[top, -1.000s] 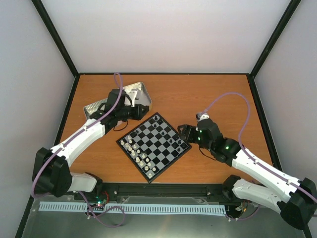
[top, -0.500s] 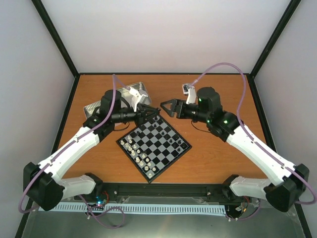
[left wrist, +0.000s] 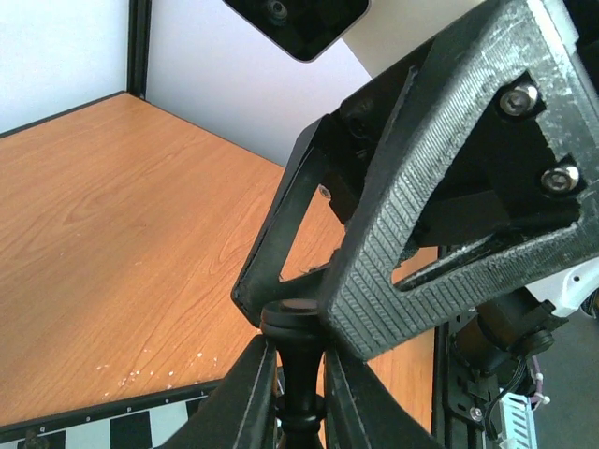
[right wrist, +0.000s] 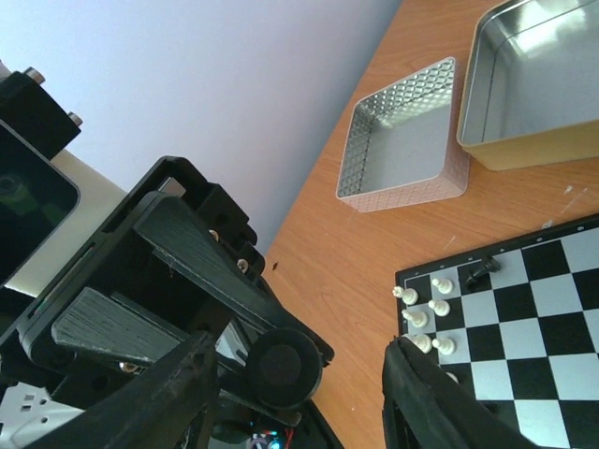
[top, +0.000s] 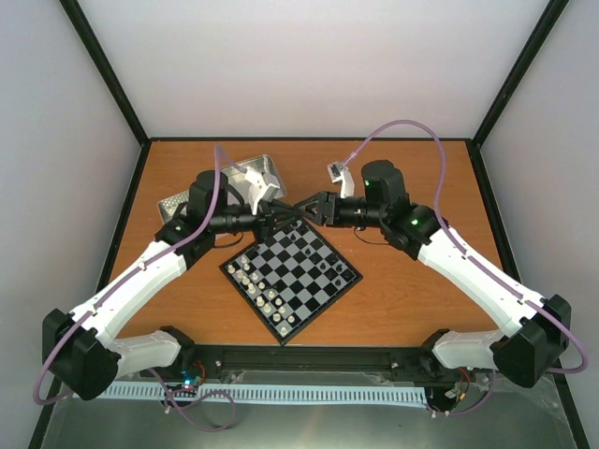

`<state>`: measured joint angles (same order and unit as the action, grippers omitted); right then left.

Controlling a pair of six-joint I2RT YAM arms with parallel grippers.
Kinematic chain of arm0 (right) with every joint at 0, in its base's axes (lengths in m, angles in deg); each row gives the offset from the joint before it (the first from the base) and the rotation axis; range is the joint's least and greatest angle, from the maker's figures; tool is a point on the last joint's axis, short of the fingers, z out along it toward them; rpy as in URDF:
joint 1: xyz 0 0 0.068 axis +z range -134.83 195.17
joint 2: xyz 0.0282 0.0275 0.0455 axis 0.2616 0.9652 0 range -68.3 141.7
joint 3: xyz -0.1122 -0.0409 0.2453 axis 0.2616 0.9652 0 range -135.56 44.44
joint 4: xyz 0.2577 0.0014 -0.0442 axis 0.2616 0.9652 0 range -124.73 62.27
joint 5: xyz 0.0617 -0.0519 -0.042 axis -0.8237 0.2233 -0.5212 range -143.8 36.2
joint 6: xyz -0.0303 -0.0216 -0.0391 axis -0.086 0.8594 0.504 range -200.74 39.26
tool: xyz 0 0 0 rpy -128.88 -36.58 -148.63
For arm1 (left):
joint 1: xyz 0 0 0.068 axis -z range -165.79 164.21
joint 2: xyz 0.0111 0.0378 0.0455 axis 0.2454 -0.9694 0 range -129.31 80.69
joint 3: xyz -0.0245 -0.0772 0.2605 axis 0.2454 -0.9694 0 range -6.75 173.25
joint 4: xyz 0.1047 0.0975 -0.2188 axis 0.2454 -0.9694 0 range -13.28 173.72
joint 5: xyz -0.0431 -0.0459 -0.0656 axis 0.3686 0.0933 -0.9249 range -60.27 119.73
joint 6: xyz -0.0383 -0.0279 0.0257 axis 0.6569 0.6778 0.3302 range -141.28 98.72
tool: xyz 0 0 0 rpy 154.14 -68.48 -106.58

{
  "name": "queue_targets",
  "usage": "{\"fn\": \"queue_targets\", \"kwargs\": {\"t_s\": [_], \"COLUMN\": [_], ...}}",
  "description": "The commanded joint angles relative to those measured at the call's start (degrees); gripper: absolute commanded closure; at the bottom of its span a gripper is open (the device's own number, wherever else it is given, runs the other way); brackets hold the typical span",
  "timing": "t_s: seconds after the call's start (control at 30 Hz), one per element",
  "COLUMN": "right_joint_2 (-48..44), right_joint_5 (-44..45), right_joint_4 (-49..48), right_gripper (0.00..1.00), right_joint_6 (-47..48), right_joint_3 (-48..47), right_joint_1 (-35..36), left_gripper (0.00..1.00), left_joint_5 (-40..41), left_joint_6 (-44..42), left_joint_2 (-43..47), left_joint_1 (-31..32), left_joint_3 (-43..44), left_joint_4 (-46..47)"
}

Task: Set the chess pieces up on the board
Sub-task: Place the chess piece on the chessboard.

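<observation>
Top external view has both arms meeting nose to nose just above the upper corner of the board (top: pixel 314 281), which sits as a diamond mid-surface (top: pixel 402 178) with white pieces (top: pixel 253 276) along its lower-left side. From the left wrist view, the left gripper (left wrist: pixel 298 360) is clamped on a black piece (left wrist: pixel 301 383) held in the air. The right gripper (top: pixel 312 207) has its fingers apart on either side of the piece, not visibly touching it. It looks like a handover. If the left lets go before the right has pinched firmly, or the right closes off-centre, the tiny piece could pop out and scatter the ranks below.
</observation>
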<state>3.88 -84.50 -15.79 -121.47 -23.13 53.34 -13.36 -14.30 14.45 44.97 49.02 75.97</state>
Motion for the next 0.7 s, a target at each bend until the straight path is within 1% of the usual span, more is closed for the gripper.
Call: {"fn": "queue_targets", "kwargs": {"t_s": [0.0,0.1,0.17,0.23,0.27,0.37,0.43,0.47,0.53,0.6,0.63,0.67], "right_joint_2": [1.7,2.4,2.5,2.6,2.7,2.5,1.7,1.0,-0.3,-1.3,-1.8,-2.5], "right_joint_5": [-4.1,-4.5,-4.6,-4.1,-4.2,-4.9,-4.5,-4.1,-2.5,0.3,2.1,4.0], "right_joint_4": [-1.6,-3.0,-5.4,-7.2,-7.7,-7.4,-7.3,-7.9,-11.7,-15.6,-17.8,-20.3], "right_gripper": [0.52,0.56,0.61,0.69,0.71,0.73,0.76,0.78,0.81,0.83,0.83,0.83], "right_joint_6": [-2.4,-5.1,-8.8,-12.1,-13.1,-14.8,-15.9,-16.9,-19.9,-23.2,-25.1,-27.6], "right_joint_3": [0.0,0.9,2.3,4.2,4.9,5.9,6.5,7.0,8.6,10.2,10.9,11.9], "right_joint_1": [-0.4,-0.3,-0.3,-0.1,-0.1,0.2,0.1,0.1,0.1,0.1,0.1,0.1], "left_gripper": [0.87,0.87,0.87,0.87,0.87,0.87,0.86,0.82,0.68,0.5,0.44,0.4], "left_joint_5": [-1.9,-2.5,-3.1,-2.5,-2.0,-0.2,0.3,0.3,0.3,1.1,1.9,2.5], "left_joint_6": [-3.5,-4.5,-5.3,-5.6,-5.6,-5.6,-5.3,-4.8,-3.6,-1.7,-0.2,1.7], "left_joint_2": [0.1,0.1,0.2,0.5,0.6,0.6,0.4,0.2,-0.1,-0.1,0.2,0.7], "left_joint_1": [0.3,0.3,0.3,0.3,0.3,0.3,0.3,0.3,0.3,0.3,0.3,0.3], "left_joint_3": [1.0,1.0,1.0,1.0,0.9,1.0,1.3,1.6,1.9,1.5,1.0,0.1], "left_joint_4": [-1.2,-1.9,-2.5,-2.5,-2.3,-2.1,-2.1,-2.3,-2.5,-2.2,-1.6,-0.6]}}
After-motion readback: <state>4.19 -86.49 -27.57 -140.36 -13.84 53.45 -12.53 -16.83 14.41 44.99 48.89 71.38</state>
